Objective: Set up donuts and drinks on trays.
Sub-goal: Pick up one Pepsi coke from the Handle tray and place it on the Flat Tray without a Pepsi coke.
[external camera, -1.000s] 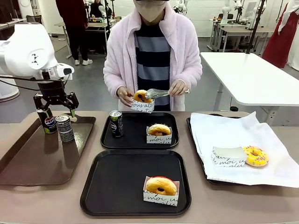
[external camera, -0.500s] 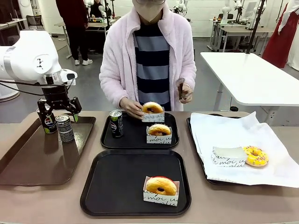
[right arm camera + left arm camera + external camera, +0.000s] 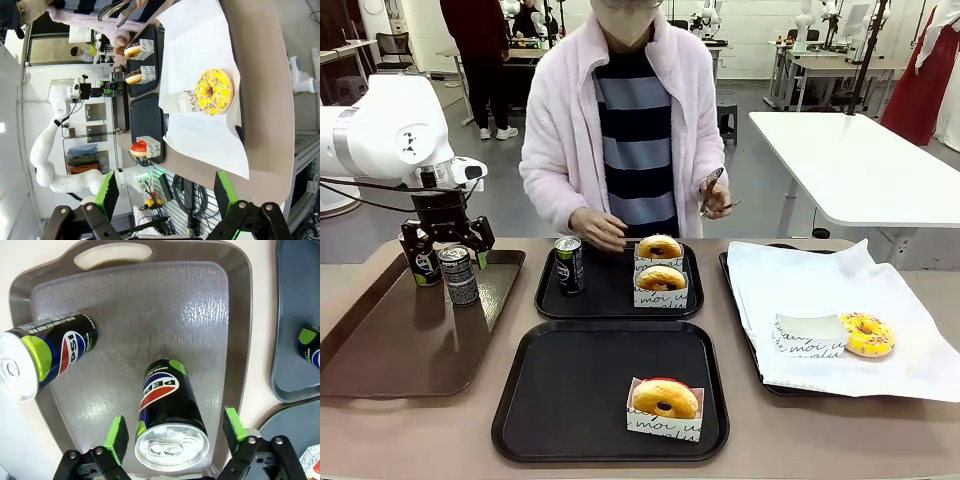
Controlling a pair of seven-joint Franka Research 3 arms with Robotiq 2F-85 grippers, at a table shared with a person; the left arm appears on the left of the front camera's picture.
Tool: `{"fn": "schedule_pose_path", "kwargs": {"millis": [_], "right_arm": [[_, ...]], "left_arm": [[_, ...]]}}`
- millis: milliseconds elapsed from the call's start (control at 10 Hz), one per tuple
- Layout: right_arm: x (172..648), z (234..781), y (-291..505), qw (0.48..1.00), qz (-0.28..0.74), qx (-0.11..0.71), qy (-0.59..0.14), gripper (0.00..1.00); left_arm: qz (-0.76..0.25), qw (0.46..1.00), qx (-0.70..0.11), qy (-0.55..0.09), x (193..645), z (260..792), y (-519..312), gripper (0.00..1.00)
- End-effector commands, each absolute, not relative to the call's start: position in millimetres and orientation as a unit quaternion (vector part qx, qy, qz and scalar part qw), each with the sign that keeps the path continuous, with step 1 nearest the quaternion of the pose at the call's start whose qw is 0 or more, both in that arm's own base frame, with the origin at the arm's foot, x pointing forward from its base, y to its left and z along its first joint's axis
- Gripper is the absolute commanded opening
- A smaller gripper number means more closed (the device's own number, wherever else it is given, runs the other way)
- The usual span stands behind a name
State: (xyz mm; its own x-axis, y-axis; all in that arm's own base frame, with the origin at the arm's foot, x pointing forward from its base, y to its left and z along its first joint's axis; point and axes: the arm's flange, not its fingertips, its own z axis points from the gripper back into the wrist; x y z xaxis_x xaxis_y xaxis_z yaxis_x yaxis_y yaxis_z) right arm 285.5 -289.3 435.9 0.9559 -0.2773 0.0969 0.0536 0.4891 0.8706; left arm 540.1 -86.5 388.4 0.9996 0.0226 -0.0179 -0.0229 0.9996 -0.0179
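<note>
Donut (image 3: pixel 664 399) in holder on near black tray (image 3: pixel 560 400). Right gripper (image 3: pixel 166 192) jaws wide, empty, facing yellow donut (image 3: pixel 214 91). Far black tray (image 3: pixel 610 295) carries Pepsi can (image 3: pixel 569 265), two donuts (image 3: pixel 661 277). Left gripper (image 3: pixel 447 250) jaws wide, straddling upright can (image 3: pixel 167 415) on brown tray (image 3: pixel 380 340).

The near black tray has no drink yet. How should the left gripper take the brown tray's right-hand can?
Probably from straight above, closing on opposite sides of its round wall just below the silver top. The can stands upright, and the left gripper, jaws open, already straddles it. The other can stands apart to one side, so there seems to be room.
</note>
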Motion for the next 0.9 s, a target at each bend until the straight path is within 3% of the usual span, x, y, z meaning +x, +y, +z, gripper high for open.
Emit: {"fn": "schedule_pose_path", "kwargs": {"millis": [0, 100, 200, 400, 500, 600, 800], "right_arm": [[285.4, 436.0, -290.0, 0.854, -0.094, 0.499, -0.115, 1.00], [285.4, 436.0, -290.0, 0.854, -0.094, 0.499, -0.115, 1.00], [285.4, 436.0, -290.0, 0.854, -0.094, 0.499, -0.115, 1.00], [285.4, 436.0, -290.0, 0.854, -0.094, 0.499, -0.115, 1.00], [285.4, 436.0, -290.0, 0.854, -0.094, 0.499, -0.115, 1.00], [285.4, 436.0, -290.0, 0.854, -0.094, 0.499, -0.115, 1.00], [285.4, 436.0, -290.0, 0.854, -0.094, 0.499, -0.115, 1.00]], "left_arm": [[0.001, 1.000, -0.014, 0.007, 541.5, 389.9, -84.0, 0.41], [0.002, 1.000, -0.015, 0.007, 540.9, 390.7, -83.5, 0.07], [0.001, 1.000, -0.015, 0.006, 540.5, 391.2, -83.4, 0.00], [-0.010, 1.000, -0.011, 0.004, 536.8, 394.8, -82.1, 0.00], [-0.014, 1.000, -0.011, 0.002, 532.7, 401.0, -81.3, 0.06], [-0.019, 1.000, -0.009, 0.006, 523.4, 413.4, -82.4, 0.00], [-0.036, 0.999, 0.000, 0.001, 483.9, 459.9, -90.1, 0.00]]}}
